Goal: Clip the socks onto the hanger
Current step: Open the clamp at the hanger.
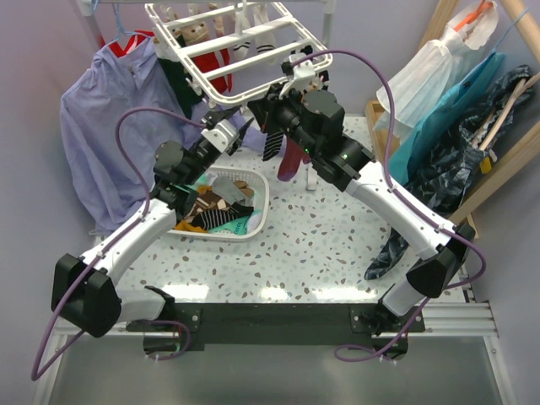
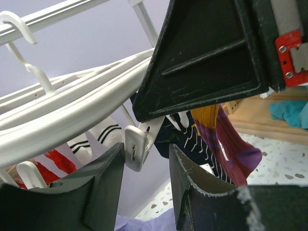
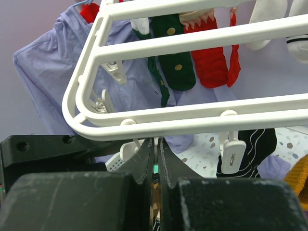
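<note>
The white hanger [image 1: 253, 44] hangs at the back; its bars fill the right wrist view [image 3: 192, 115] and show in the left wrist view [image 2: 72, 110]. Green [image 3: 174, 57], red [image 3: 210, 60], black-white striped [image 1: 272, 143] and purple [image 1: 291, 160] socks hang clipped to it. More socks [image 1: 221, 207] lie in the basket. My left gripper [image 1: 236, 135] is open under the rack's front edge, its jaws [image 2: 146, 151] either side of an empty white clip [image 2: 135, 147]. My right gripper [image 1: 263, 114] is shut and empty, fingertips [image 3: 157, 142] just under the front bar.
The white slotted basket [image 1: 260, 207] sits on the speckled table below the left arm. A lavender shirt [image 1: 110, 126] hangs at the left. Bags and clothes [image 1: 460, 126] hang on a wooden stand at the right. A clip [image 3: 232, 155] holds a black sock.
</note>
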